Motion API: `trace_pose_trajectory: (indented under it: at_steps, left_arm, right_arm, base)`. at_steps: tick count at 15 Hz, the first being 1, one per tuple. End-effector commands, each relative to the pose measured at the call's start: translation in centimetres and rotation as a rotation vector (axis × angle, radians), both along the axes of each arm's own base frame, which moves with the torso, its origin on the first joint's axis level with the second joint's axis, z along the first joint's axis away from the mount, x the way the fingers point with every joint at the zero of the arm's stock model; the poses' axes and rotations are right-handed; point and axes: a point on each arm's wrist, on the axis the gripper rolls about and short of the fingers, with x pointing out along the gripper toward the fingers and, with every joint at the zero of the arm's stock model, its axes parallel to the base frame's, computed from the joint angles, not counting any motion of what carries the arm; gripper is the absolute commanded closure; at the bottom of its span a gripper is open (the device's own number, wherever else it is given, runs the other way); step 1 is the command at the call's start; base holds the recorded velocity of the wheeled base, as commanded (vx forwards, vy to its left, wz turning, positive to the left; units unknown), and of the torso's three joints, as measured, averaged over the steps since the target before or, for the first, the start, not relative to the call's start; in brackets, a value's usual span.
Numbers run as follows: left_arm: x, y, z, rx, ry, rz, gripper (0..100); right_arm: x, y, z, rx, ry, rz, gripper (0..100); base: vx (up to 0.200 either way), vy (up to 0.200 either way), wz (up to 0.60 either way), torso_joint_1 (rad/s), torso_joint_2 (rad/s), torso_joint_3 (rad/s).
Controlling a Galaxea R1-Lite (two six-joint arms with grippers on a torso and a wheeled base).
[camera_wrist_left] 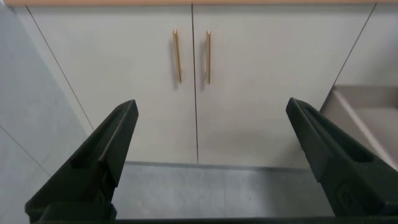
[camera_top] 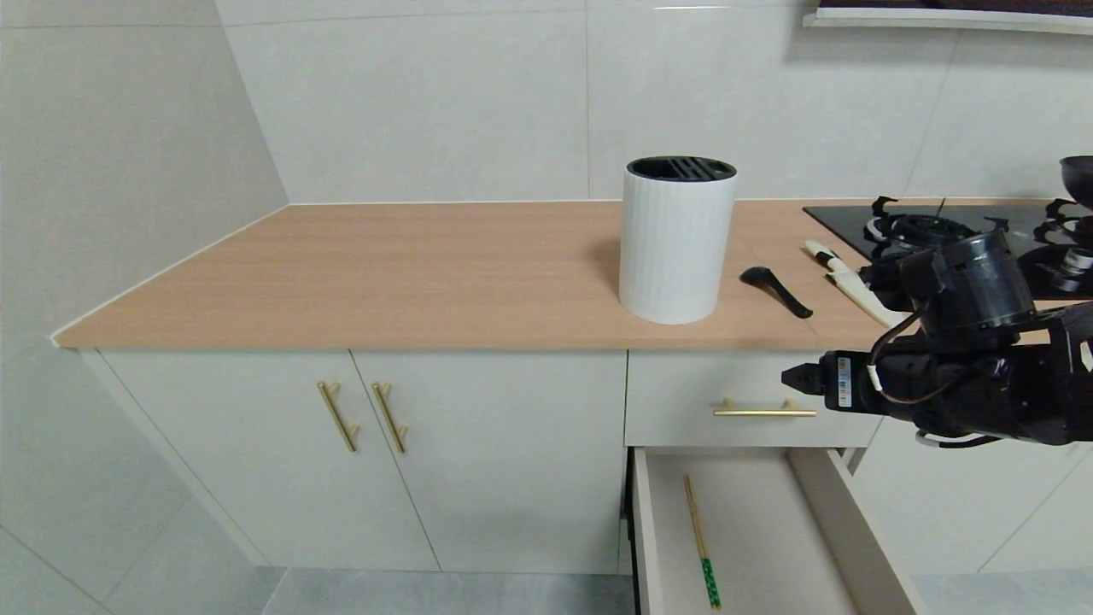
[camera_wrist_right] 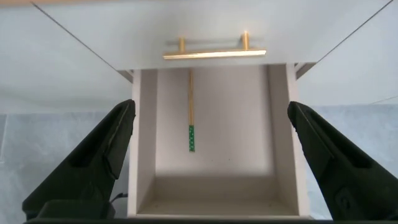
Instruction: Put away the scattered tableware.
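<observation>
Chopsticks, a pair with green-patterned ends, lie lengthwise in the pulled-out lower drawer, towards its left side. On my head camera the rest of the tableware is still on the wooden worktop. A black spoon lies just to the right of a white cylindrical holder with a black slotted top. Further right, a cream-coloured utensil lies beside the gas hob. Its near end is hidden behind my right arm, so I cannot name it more closely.

My right gripper hangs in front of the shut upper drawer, level with its gold handle and above the open drawer. From the right wrist camera its jaws are spread wide with nothing between them, and the chopsticks show between them down on the drawer floor, well apart from either finger.

My left gripper sits low, facing the double cupboard doors, with their two upright gold handles straight ahead. Its jaws are also spread wide and carry nothing. A corner of the open drawer shows at the edge of that view.
</observation>
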Motion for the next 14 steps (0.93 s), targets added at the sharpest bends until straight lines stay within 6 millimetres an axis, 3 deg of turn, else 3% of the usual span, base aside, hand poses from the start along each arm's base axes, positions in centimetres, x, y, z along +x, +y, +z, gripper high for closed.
trace_pose_trajectory:
  at_steps: [1,4,8,12,14]
  left_arm:
    - [0.0,0.0,0.0,0.000,0.001,0.000,0]
    - [0.0,0.0,0.0,0.000,0.001,0.000,0]
    - [0.0,0.0,0.0,0.000,0.001,0.000,0]
    - [0.0,0.0,0.0,0.000,0.001,0.000,0]
    - [0.0,0.0,0.0,0.000,0.001,0.000,0]
  right_arm:
    - [0.2,0.1,-0.2,-0.003,0.007,0.000,0]
    - [0.4,0.1,-0.5,-0.008,0.017,-0.002,0]
    - [1.0,-0.8,-0.1,-0.025,-0.003,-0.023,0]
    - [5.6,-4.0,1.6,-0.060,-0.166,-0.031,0]
    - [6.5,-4.2,3.0,-0.056,-0.215,0.014,0]
  base:
    - [0.000,0.000,0.00,0.222,-0.50,-0.286]
    - [0.000,0.000,0.00,0.196,-0.44,-0.248]
    - [0.000,0.000,0.00,0.045,-0.10,-0.053]
    - [0.000,0.000,0.00,0.000,0.00,0.000]
    - [0.000,0.000,0.00,0.000,0.00,0.000]
